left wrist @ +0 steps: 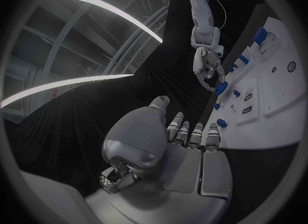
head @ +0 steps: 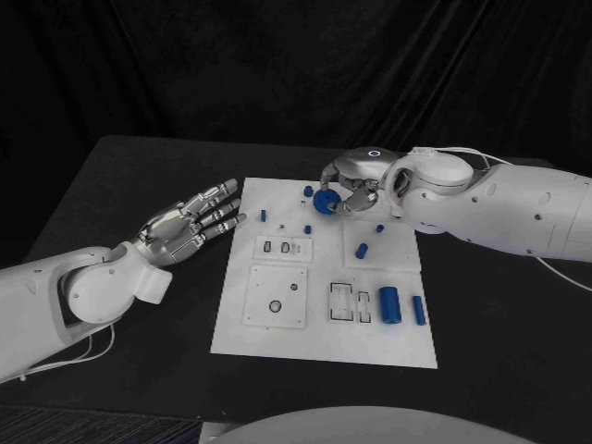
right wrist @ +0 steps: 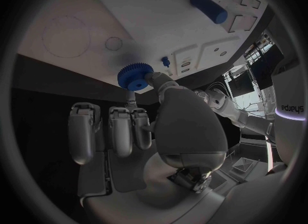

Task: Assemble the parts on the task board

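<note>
- Gear (head: 326, 202) was pinched by right hand (head: 353, 185) over board's (head: 326, 344) far edge, likely for seating.
- Left hand (head: 190, 222) hovered open, holding nothing, left of board.

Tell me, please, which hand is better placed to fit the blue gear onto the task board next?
The right hand: it already pinches the blue gear over the task board's far end. The left hand hovers open beside the board, holding nothing.
</note>
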Tool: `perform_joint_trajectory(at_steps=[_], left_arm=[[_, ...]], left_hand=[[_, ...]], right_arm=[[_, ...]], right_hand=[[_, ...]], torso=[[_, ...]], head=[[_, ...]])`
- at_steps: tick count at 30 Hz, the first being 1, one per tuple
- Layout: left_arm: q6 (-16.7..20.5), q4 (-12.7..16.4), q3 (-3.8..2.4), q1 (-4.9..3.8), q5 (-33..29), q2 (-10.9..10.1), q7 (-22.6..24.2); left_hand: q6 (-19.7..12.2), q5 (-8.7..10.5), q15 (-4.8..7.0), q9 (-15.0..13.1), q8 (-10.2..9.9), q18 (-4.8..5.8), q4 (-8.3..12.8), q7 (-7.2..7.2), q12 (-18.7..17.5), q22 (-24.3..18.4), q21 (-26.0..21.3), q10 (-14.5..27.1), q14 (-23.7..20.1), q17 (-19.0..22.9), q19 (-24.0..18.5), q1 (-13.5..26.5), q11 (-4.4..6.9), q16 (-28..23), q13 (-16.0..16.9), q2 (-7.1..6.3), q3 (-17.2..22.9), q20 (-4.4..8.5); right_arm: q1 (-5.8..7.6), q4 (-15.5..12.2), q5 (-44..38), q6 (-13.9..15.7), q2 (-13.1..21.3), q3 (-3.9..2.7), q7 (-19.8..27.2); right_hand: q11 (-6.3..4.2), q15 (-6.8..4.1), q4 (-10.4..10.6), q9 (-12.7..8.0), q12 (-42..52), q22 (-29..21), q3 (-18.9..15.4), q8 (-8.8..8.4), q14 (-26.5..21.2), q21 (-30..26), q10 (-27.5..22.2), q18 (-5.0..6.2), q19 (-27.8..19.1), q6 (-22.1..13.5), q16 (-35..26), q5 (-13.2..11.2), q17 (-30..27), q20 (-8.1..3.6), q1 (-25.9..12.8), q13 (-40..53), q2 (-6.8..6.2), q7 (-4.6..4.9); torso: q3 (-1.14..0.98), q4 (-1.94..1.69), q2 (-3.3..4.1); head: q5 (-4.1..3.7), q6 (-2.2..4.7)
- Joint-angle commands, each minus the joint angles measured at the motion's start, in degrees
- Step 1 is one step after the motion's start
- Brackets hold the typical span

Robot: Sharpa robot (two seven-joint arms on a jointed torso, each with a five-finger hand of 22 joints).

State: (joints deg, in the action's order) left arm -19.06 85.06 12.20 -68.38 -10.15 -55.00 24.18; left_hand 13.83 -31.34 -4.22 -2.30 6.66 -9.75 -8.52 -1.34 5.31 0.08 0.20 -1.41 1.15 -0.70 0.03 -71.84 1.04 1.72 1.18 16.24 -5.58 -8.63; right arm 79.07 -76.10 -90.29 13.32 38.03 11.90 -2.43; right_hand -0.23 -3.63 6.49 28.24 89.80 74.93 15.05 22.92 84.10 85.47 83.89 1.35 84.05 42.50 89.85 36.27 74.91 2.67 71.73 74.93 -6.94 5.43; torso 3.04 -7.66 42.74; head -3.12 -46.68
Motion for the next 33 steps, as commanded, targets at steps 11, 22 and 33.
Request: perform_joint_trajectory(at_steps=[11, 22, 33], left_arm=[[0.24, 0.51, -0.05, 0.02, 0.00, -0.02, 0.18], [0.26, 0.44, -0.05, 0.02, 0.00, 0.24, 0.45], [0.03, 0.11, -0.05, 0.02, 0.00, 0.58, 0.41]], left_hand=[[-0.17, -0.40, -0.35, -0.04, 0.35, 0.98, 0.47, 0.27, 0.26, -0.08, -0.20, 0.10, -0.10, -0.04, -0.03, 0.53, -0.15, 0.26, 0.06, 0.03, -0.10, -0.56], [-0.01, -0.49, -0.36, -0.07, 0.46, 1.01, 0.61, 0.28, 0.35, -0.06, -0.18, 0.07, -0.06, -0.06, 0.00, 0.55, -0.15, 0.34, 0.08, -0.01, -0.05, -0.55], [-0.04, -0.55, -0.37, -0.07, 0.47, 1.03, 0.71, 0.28, 0.36, -0.07, -0.19, 0.06, -0.06, -0.05, -0.01, 0.57, -0.15, 0.34, 0.07, 0.00, 0.02, -0.54]], right_arm=[[0.13, 4.84, -0.24, -1.92, -5.71, -0.05, 1.59], [0.05, 8.07, -0.24, -1.72, -8.81, -0.05, 2.61], [0.03, 8.78, -0.24, -1.74, -9.23, -0.05, 2.70]], right_hand=[[0.39, 0.49, -0.04, 2.69, 0.20, 13.43, 0.48, 0.06, 5.90, 0.00, 6.11, -0.11, 3.31, 0.27, 0.15, -1.24, 15.09, 0.51, 0.00, 15.07, 0.65, -0.31], [0.48, 0.56, -0.12, 2.50, 0.20, 13.34, 0.67, -0.15, 5.90, -0.26, 6.11, -0.04, 3.16, 0.10, 0.15, -2.22, 15.09, 0.57, -0.03, 15.07, 0.77, -0.22], [0.49, 0.62, -0.37, 0.41, 0.20, 13.13, 1.42, -2.92, 5.90, -0.86, 6.11, 0.11, 2.79, -3.14, 0.15, -3.06, 15.09, 0.68, -0.42, 15.07, 0.59, -0.27]], torso=[[-0.01, 0.08, 0.03], [0.00, -0.13, 0.07], [-0.07, -0.21, 0.09]], head=[[0.20, 0.06], [0.24, 0.10], [0.00, 0.17]])
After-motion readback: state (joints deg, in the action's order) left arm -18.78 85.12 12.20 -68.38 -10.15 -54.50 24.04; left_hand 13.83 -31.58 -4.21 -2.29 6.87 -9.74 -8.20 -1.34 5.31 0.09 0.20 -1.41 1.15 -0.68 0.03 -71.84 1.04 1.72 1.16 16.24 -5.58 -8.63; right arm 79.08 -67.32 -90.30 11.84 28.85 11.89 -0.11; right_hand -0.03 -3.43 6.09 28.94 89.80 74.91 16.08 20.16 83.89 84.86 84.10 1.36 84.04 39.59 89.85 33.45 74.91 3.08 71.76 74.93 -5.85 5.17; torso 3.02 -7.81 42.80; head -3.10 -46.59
